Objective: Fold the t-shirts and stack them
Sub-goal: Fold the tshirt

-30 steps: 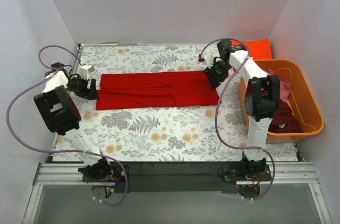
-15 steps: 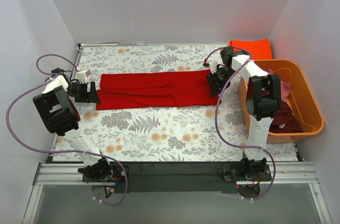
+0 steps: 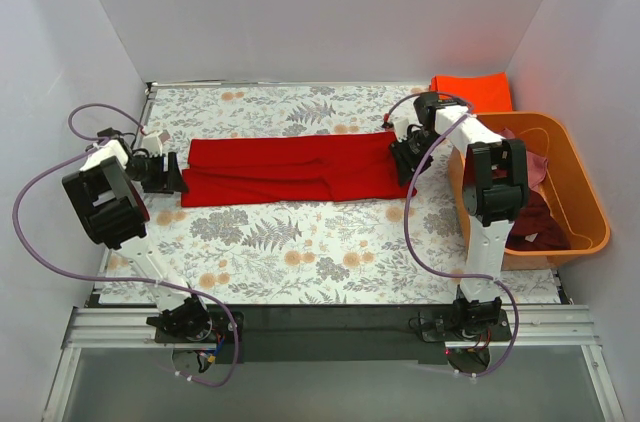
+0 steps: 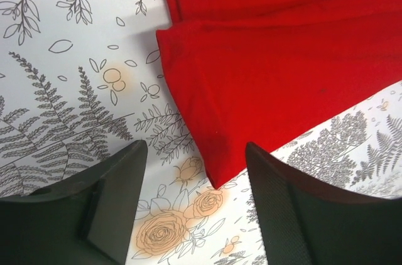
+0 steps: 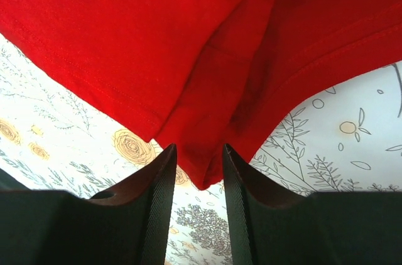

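A bright red t-shirt, folded into a long strip, lies across the middle of the floral table. My left gripper is at its left end. In the left wrist view this gripper is open wide, and the shirt's near corner lies flat between the fingers, untouched. My right gripper is at the shirt's right end. Seen from the right wrist, the right gripper stands with a narrow gap, open, and a folded corner of the shirt pokes in between. An orange-red shirt lies folded at the back right.
An orange plastic tub stands at the right edge, holding a maroon shirt and a dusty pink one. White walls close in the table on the left, back and right. The floral table cloth runs on in front of the shirt.
The right gripper has come down and a little toward the front at the shirt's right end and its jaws have narrowed. The left gripper has shifted slightly at the left end. The shirt has not moved.
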Robot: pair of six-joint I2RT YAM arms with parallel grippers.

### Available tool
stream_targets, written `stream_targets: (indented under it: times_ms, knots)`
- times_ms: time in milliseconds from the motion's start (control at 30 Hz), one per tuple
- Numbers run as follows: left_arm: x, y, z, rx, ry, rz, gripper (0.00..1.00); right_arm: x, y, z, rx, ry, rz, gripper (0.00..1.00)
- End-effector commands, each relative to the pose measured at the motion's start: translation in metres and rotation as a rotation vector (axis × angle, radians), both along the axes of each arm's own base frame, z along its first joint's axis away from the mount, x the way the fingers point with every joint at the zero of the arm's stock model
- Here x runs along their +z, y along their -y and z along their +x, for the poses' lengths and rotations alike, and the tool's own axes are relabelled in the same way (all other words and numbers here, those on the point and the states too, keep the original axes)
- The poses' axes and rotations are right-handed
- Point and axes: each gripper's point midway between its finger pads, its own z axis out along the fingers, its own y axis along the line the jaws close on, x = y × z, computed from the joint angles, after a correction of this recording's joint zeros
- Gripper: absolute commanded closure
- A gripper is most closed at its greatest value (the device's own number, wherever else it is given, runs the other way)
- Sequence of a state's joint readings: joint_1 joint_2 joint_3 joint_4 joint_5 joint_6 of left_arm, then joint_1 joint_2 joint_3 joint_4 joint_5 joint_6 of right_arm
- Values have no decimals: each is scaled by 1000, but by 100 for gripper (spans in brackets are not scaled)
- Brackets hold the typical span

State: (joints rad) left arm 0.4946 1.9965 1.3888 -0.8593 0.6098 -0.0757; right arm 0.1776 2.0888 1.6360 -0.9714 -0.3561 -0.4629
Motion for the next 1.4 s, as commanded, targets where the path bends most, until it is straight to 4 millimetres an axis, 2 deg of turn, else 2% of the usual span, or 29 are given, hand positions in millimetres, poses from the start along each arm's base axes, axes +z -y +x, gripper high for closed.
stream_targets:
  times_ms: [0,133,300,433,533,633,733,1000,1067,1167,1300,1333,1367]
  knots:
    - [-3,10,1,-17,-11,-53,41,-1,-1,-7,-9,-28,18,59]
    - [-6,14,-4,-27,-27,-62,51,-3,0,-10,-12,-41,24,64]
    - [-11,21,-15,-46,-63,-74,53,-5,2,-14,-15,-56,25,68]
    - [-11,20,-14,-40,-66,-70,60,-5,2,-12,-17,-56,29,81]
    - [-11,19,-14,-35,-76,-74,69,-4,3,-13,-18,-58,32,89]
    - [-9,20,-13,-33,-78,-78,85,-3,4,-14,-16,-60,33,99]
    - [-5,19,-12,-35,-80,-78,99,-1,7,-15,-17,-59,31,99]
    - [28,8,1,-65,-31,-32,100,17,19,-12,-6,0,-6,99]
    - [31,6,-2,-74,-34,-10,100,19,25,-14,6,9,-33,99]
    - [24,0,-10,-100,-51,39,100,14,33,-24,26,-2,-71,99]
    - [7,-1,-22,-103,-97,59,100,-4,42,-39,40,-44,-114,99]
    - [2,0,-26,-102,-108,56,100,-11,44,-48,43,-68,-125,99]
    - [-3,-1,-29,-103,-120,63,100,-14,47,-45,43,-49,-139,99]
